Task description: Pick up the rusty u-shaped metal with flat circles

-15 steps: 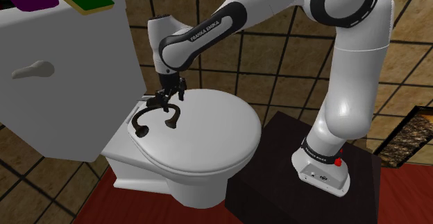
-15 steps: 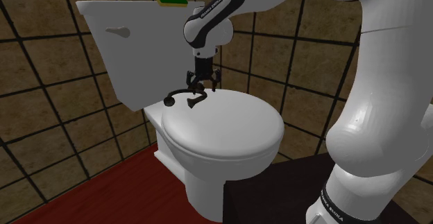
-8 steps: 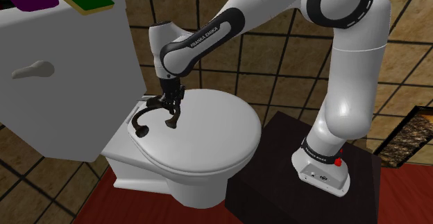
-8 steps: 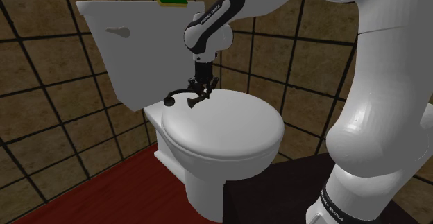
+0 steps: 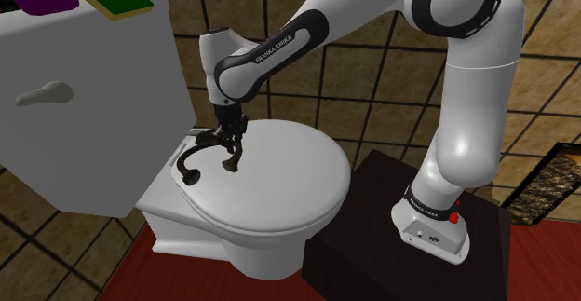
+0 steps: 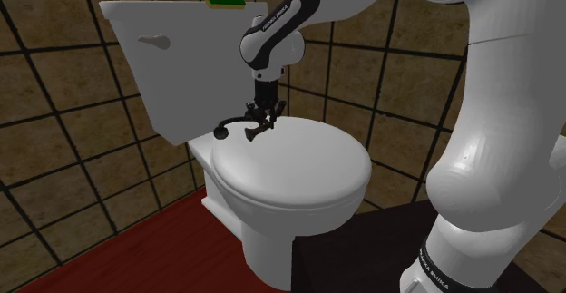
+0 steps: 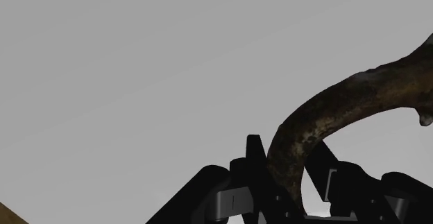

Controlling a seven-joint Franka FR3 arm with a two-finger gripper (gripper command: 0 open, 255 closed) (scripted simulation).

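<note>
Hand: gripper (image 5: pixel 229 144) points straight down, fingers pinched on the curved bar of the u-shaped metal (image 5: pixel 194 148). In the wrist view the rusty bar (image 7: pixel 333 101) runs up between the two black fingers, gripper (image 7: pixel 284 168) closed around it.
Part loc: at the back of the closed toilet lid (image 5: pixel 279 192), close to the tank (image 5: pixel 74 131). Both flat round ends hang down toward the lid. I can't tell if they're off the surface yet.
Step, my read: grasp made, lift is next.
Risk 1: the grip looks off-centre. In the second exterior view the gripper (image 6: pixel 263 122) sits near one leg while the rest of the metal (image 6: pixel 231 122) sticks out to that view's left. The long side could sag and the part could swivel in the pads.
Risk 2: round, rough bar on narrow pads means thin contact. A fast pull up could let it slide out.
Risk 3: if it drops, the lid is smooth and domed, so I'd expect the part to skid off toward the floor or into the gap by the tank.
Risk 4: tank wall is close beside the far end, so swinging that way during the lift could knock it.
Plan: lift slow and straight up, no wrist roll, and watch the wrist view for slip.
</note>
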